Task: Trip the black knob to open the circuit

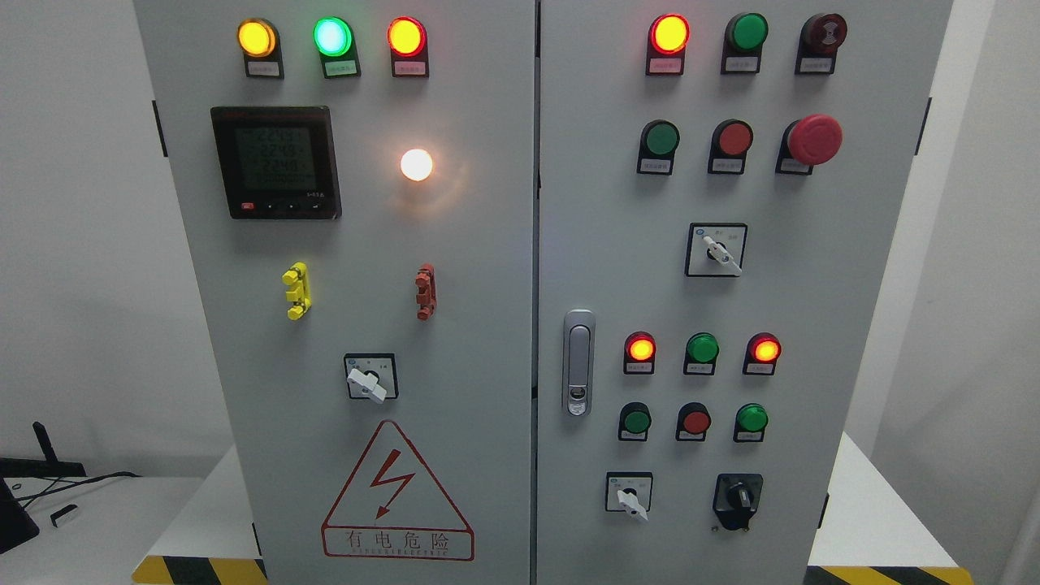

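Small black rotary knob (738,497) on black plate seen at lower right of grey metal cabinet's right door (812,325), beside white-handled selector switch (630,496). No fingers in view; state can't be told.

You face a light grey cabinet (487,268) with a black knob (738,497) at lower right. Left door: yellow handle (296,291), red-brown handle (425,291), red-outlined warning triangle (397,496). Yellow-black hazard stripes (199,570) edge the near base.
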